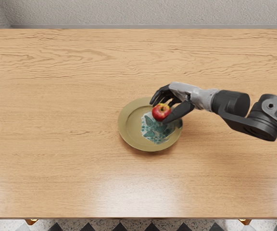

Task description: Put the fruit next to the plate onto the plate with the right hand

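Note:
A small red apple (160, 111) with a yellowish patch is held in my right hand (166, 104), whose dark fingers curl around it from above and the right. The hand and apple are over the right half of the olive-green plate (130, 126), which has a teal leaf pattern at its centre. Whether the apple touches the plate I cannot tell. The right arm (239, 111) comes in from the picture's right edge. No left arm shows.
The plate lies near the middle of a wide wooden table (56, 96). The table's front edge runs along the bottom, with a checkered floor below it, and a grey wall stands behind the far edge.

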You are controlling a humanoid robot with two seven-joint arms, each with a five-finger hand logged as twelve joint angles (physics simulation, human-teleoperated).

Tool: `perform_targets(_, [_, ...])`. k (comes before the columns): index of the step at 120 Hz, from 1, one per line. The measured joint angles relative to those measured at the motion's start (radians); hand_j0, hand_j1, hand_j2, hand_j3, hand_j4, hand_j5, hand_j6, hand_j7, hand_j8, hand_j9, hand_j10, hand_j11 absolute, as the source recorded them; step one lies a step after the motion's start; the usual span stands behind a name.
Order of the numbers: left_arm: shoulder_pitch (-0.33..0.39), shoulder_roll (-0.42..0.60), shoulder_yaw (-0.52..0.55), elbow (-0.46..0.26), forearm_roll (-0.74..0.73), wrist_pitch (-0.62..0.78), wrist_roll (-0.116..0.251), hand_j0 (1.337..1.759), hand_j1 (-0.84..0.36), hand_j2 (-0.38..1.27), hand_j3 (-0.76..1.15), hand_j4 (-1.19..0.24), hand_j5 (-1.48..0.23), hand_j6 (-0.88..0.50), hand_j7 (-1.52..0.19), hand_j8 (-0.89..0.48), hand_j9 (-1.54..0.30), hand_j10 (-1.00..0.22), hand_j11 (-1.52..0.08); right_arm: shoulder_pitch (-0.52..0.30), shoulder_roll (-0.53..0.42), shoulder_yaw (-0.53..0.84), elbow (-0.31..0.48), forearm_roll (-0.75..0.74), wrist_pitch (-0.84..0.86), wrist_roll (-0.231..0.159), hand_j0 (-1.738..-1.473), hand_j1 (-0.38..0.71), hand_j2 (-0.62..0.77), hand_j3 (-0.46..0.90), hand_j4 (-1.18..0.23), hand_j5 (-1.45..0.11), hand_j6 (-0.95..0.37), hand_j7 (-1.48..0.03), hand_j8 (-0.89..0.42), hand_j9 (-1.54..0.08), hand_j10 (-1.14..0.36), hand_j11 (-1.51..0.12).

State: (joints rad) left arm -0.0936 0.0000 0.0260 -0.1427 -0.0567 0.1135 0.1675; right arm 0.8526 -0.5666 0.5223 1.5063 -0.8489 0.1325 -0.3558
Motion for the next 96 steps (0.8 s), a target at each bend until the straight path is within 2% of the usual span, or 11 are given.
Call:
perform_targets(60, [0.0, 0.0, 0.0, 0.0, 0.0, 0.0, 0.0, 1.658, 0.34, 0.0, 0.0, -0.01, -0.01, -0.01, -0.01, -0.01, -0.01, -0.01, -0.01, -0.034, 0.056, -0.013, -0.006, -0.002, -0.051, 0.0, -1.658, 0.23, 0.03, 0.0, -0.52, -0.68, -0.49, -0.68, -0.41, -0.67, -0.52, -0.68])
perform_targets(88, [0.0, 0.0, 0.0, 0.0, 0.0, 0.0, 0.0, 1.658, 0.34, 0.0, 0.0, -0.01, -0.01, -0.01, -0.01, -0.01, -0.01, -0.01, -0.01, -0.038, 0.053, -0.01, -0.005, -0.001, -0.052, -0.001, -1.658, 0.11, -0.04, 0.0, -0.4, -0.52, -0.39, -0.52, -0.36, -0.51, -0.4, -0.52])
perform_targets(96, [0.0, 0.0, 0.0, 0.0, 0.0, 0.0, 0.0, 1.658, 0.34, 0.0, 0.0, -0.01, -0.01, -0.01, -0.01, -0.01, -0.01, -0.01, -0.01, -0.037, 0.05, -0.004, -0.001, 0.0, -0.048, -0.02, -1.658, 0.07, -0.04, 0.0, -0.36, -0.46, -0.35, -0.46, -0.33, -0.46, -0.36, -0.46])
